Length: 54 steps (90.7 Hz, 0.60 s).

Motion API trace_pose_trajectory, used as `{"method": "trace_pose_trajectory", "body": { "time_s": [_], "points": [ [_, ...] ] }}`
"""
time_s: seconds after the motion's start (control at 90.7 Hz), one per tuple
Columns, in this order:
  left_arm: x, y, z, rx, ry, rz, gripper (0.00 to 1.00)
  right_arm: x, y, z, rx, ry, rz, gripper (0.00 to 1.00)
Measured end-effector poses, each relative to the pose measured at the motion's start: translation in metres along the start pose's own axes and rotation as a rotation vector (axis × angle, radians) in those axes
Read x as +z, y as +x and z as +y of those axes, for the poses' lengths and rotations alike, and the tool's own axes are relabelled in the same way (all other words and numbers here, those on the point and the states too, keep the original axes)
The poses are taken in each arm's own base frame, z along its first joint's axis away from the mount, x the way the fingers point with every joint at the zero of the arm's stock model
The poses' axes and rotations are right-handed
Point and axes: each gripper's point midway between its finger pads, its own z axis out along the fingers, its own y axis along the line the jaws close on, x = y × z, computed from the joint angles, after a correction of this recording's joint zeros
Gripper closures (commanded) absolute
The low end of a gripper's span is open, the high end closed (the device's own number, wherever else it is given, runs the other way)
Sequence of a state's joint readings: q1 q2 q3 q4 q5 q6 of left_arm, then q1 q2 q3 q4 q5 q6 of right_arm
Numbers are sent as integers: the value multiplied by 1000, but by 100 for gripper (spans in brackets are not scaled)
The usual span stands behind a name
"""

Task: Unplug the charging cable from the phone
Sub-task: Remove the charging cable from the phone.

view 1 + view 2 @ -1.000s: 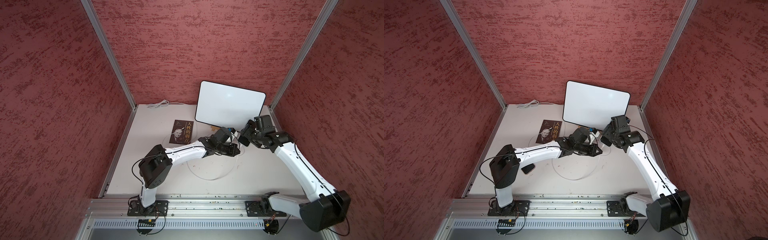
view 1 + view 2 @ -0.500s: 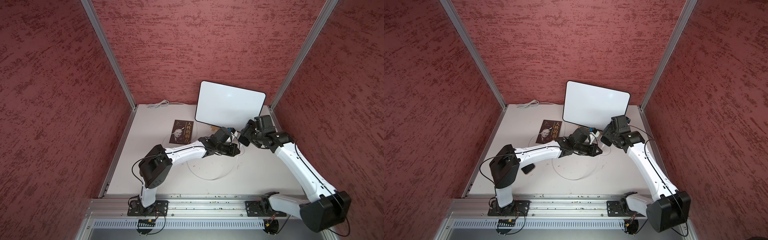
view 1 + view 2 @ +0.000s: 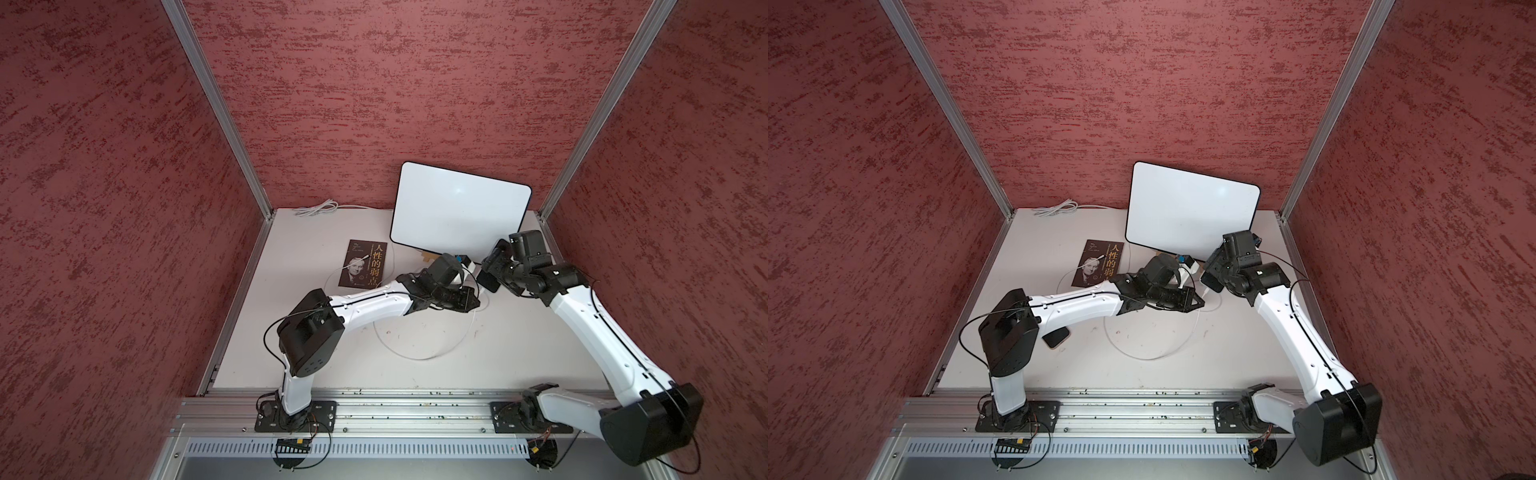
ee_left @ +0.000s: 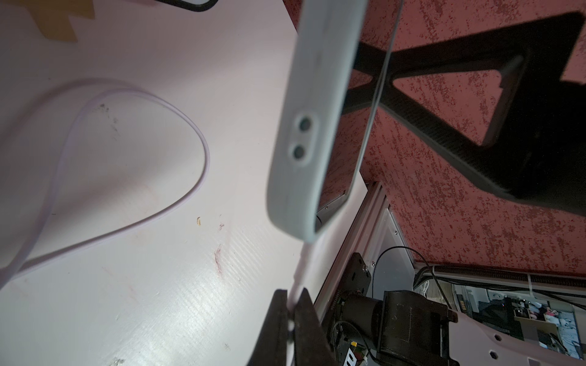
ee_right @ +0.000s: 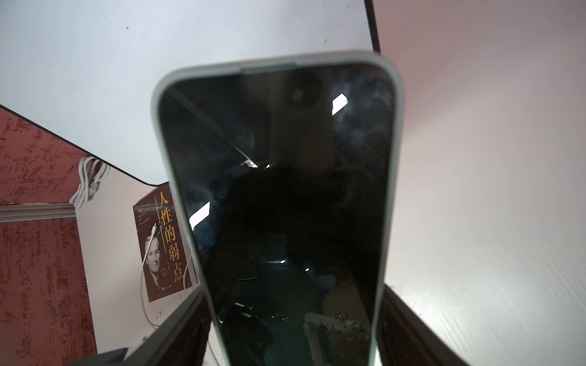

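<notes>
The phone [image 5: 279, 190], dark-screened in a pale grey-green case, is held off the table, with my right gripper [image 5: 295, 317] shut on it across its width. In both top views it shows as a dark slab [image 3: 488, 282] [image 3: 1210, 284] between the two arms. The white charging cable [image 4: 299, 269] runs from the phone's [image 4: 314, 111] lower edge, where its plug sits, straight into my left gripper [image 4: 291, 293], which is shut on it just below the plug. The rest of the cable loops over the table [image 3: 415, 357] [image 3: 1142, 357].
A white board [image 3: 457, 216] leans on the back wall. A brown book [image 3: 365, 270] lies left of the grippers with a cable end on it. A bundled white cord [image 3: 318, 208] sits at the back. A dark flat device [image 3: 1057, 336] lies under my left arm.
</notes>
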<state>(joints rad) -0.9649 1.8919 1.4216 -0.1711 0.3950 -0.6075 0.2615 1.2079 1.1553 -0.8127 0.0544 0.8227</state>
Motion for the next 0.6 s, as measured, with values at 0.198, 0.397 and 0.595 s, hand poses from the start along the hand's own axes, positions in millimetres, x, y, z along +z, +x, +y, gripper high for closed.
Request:
{"method": "trace_pose_trajectory", "body": {
  "time_s": [0.198,0.397,0.595],
  "points": [
    [0,0,0,3,0,0,100,0,0,0,0,2,-2,66],
    [0,0,0,3,0,0,100,0,-1,0,7,4,-5,67],
    [0,0,0,3,0,-2,100,-1,-2,-1,16,5,-13,68]
  ]
}}
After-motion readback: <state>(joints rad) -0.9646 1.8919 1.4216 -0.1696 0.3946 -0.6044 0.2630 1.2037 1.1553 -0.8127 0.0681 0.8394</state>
